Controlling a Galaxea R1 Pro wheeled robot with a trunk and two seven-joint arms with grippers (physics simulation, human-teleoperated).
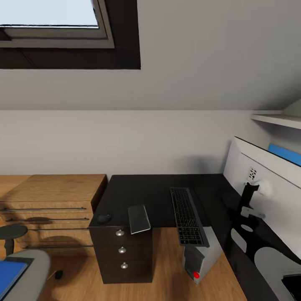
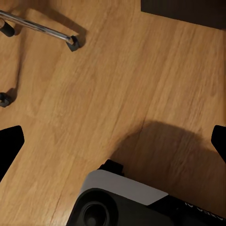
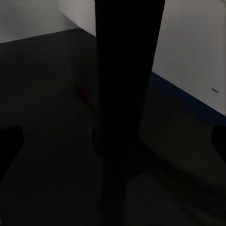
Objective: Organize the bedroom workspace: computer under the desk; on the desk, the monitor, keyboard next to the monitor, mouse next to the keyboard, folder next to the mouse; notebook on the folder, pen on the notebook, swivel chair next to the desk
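The glossy black desk (image 1: 146, 192) carries the dark mouse (image 1: 104, 218), the dark-grey notebook (image 1: 139, 218) and the keyboard (image 1: 186, 215). Notebook and keyboard both overhang its front edge. At the right stands the monitor (image 1: 271, 175), white back towards me, on its black stand (image 1: 247, 205). The silver computer (image 1: 201, 257) sits under the desk. At the lower left is the swivel chair (image 1: 29, 271) with the blue folder (image 1: 10, 274) on its seat. My left gripper (image 2: 113, 143) hangs open over the floor. My right gripper (image 3: 113, 141) is open, facing the stand (image 3: 127, 70). The pen is out of view.
A black drawer unit (image 1: 122, 251) stands under the desk's left end, beside low light-wood shelving (image 1: 50, 200). A skylight (image 1: 50, 16) is set in the sloped wall, and a white shelf (image 1: 276, 119) at the right. The chair's chrome leg (image 2: 42, 27) and my base (image 2: 127, 202) are over the wood floor.
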